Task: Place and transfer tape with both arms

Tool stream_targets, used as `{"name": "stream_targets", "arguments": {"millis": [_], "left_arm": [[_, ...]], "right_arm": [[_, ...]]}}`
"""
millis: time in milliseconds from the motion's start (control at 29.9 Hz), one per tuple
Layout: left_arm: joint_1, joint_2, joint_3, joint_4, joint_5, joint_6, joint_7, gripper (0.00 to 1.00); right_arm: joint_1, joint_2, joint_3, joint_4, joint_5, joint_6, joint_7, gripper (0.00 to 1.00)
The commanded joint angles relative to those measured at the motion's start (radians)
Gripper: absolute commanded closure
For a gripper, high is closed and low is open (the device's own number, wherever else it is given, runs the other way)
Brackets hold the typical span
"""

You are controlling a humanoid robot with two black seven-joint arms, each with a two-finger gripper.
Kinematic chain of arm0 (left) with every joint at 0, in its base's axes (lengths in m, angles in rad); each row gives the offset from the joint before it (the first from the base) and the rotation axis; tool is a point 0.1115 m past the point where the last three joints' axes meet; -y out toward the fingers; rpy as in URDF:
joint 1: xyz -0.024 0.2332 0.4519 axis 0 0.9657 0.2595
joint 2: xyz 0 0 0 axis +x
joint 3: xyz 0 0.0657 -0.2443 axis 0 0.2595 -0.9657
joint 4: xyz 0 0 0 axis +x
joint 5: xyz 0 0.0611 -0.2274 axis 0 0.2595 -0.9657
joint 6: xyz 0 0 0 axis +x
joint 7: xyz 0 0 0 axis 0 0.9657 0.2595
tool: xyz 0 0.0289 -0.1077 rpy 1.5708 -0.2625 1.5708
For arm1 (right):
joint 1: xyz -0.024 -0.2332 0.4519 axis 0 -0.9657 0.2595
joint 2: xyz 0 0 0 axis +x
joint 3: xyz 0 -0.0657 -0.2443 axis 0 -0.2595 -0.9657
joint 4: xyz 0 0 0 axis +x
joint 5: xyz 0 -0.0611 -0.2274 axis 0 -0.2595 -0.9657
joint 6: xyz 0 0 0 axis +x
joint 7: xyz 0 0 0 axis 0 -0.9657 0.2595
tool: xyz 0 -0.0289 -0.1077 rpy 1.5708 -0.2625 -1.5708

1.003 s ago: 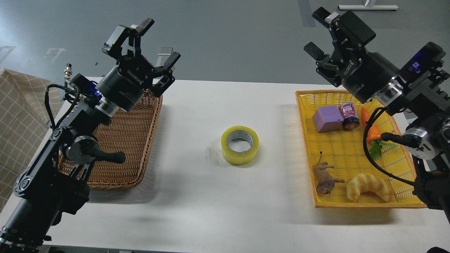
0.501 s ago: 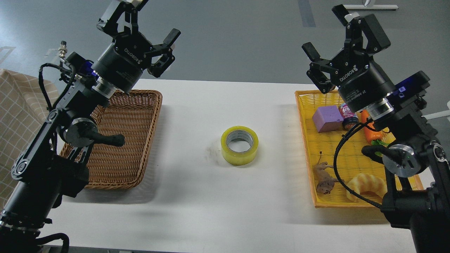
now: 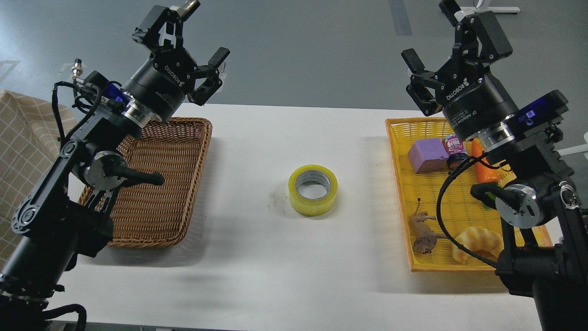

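The tape [image 3: 313, 190], a yellow translucent roll with a grey-white core, lies flat on the white table [image 3: 275, 276] at its middle, with nothing touching it. My left gripper [image 3: 197, 34] is open and empty, raised above the far end of the brown wicker basket [image 3: 156, 184]. My right gripper [image 3: 432, 34] is open and empty, raised above the far edge of the yellow basket [image 3: 441, 202]. Both grippers are well clear of the tape.
The yellow basket holds a purple block [image 3: 427, 155], a small jar [image 3: 455, 150], an orange carrot toy [image 3: 483, 168], a brown animal figure [image 3: 423, 232] and a croissant toy [image 3: 475, 242]. A checked cloth [image 3: 23, 151] hangs at the far left.
Over the last second my right arm turned its gripper, which stayed at about the same place. My left gripper rose, then shifted slightly. The tape has not moved.
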Motion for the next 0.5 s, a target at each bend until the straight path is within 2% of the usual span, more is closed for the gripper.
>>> {"name": "stream_targets", "arguments": {"millis": [0,134,334,468], "left_arm": [[0.003,0.025,0.001,-0.004,0.000,0.008,0.002,0.02],[0.012,0.065,0.006,-0.011,0.002,0.008,0.002,0.02],[-0.009,0.163,0.084,-0.008,0.008,0.010,0.000,0.02],[-0.031,0.176,0.093,-0.008,0.052,0.011,-0.001,0.02]], "right_arm": [[0.006,0.000,-0.001,-0.001,-0.007,-0.007,-0.001,0.00],[0.005,0.000,-0.001,-0.001,-0.007,-0.007,-0.001,0.00],[0.009,0.000,-0.003,-0.004,-0.008,-0.007,-0.001,0.00],[0.001,0.000,-0.003,-0.001,-0.008,-0.007,-0.001,0.00]]}}
